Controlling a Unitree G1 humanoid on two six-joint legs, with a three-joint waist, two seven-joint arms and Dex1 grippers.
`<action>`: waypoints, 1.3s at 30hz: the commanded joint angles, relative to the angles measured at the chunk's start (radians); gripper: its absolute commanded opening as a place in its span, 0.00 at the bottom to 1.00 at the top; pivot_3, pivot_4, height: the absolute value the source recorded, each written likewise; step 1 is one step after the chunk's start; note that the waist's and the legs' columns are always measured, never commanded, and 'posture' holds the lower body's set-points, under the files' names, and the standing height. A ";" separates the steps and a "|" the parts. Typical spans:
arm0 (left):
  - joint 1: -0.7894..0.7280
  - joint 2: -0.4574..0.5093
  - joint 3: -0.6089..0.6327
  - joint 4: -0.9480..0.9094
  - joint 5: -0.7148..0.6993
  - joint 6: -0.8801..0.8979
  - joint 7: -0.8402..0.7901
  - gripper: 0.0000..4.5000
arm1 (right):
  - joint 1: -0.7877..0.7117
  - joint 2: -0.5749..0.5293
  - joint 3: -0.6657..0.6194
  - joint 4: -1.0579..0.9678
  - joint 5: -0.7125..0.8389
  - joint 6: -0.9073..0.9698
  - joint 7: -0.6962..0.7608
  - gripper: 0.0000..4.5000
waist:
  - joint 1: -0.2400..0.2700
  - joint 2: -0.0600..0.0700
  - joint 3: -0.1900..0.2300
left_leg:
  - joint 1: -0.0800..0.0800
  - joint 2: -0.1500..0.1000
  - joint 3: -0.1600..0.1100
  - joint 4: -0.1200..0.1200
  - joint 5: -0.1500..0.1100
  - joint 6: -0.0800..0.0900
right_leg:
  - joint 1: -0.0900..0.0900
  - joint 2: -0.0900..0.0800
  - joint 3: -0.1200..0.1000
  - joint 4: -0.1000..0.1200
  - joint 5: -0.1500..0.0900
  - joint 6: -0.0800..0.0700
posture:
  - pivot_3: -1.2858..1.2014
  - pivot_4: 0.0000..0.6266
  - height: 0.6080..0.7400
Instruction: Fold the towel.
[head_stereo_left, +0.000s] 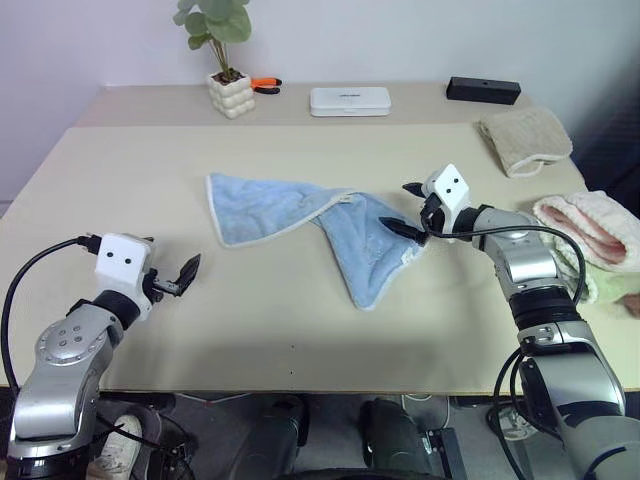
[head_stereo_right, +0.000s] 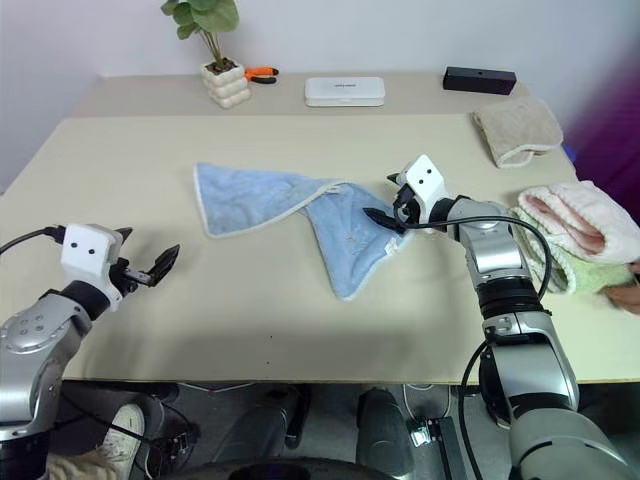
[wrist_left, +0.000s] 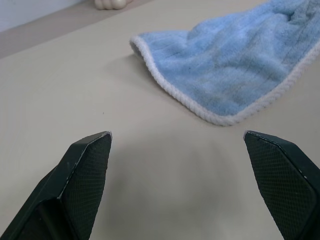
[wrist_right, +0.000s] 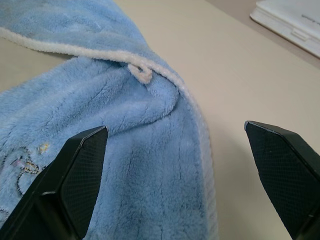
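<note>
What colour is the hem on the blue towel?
White, running along the light blue towel; it shows best in the right wrist view.

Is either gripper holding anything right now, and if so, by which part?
Nothing is held. The right gripper is open over the light blue towel's edge; the left gripper is open above bare table.

- Legible text, labels, numbers: none found in any view
- White flat box (head_stereo_left: 349, 101), on the table well beyond the right gripper (head_stereo_left: 411, 208): dark mark on its top face, too small to read
- Towel (wrist_right: 125, 165) under that gripper: small stitched motif, no letters made out
</note>
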 joint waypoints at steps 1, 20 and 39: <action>-0.019 0.013 0.008 -0.001 0.006 -0.018 -0.005 0.96 | 0.008 -0.011 -0.027 -0.017 0.000 -0.030 -0.010 1.00 | -0.004 0.000 0.000 | 0.000 0.001 0.001 0.000 0.000 0.000 | 0.000 0.000 0.001 0.000 0.000 0.000 | 0.52 0.24 1.00; -0.114 0.057 -0.173 -0.004 0.018 -0.041 -0.153 0.96 | 0.101 -0.002 -0.042 -0.197 0.082 0.082 0.014 1.00 | -0.005 0.000 0.000 | 0.002 0.002 0.010 0.000 0.000 0.001 | -0.002 0.002 0.009 0.000 0.000 0.000 | 0.52 0.24 1.00; -0.470 0.128 -0.439 0.612 0.316 -0.238 -0.220 0.96 | 0.244 0.023 -0.068 -0.525 0.082 0.263 -0.150 1.00 | -0.011 0.000 0.000 | 0.002 0.004 0.015 0.000 -0.001 0.002 | -0.005 0.002 0.012 0.001 0.000 0.001 | 0.52 0.24 1.00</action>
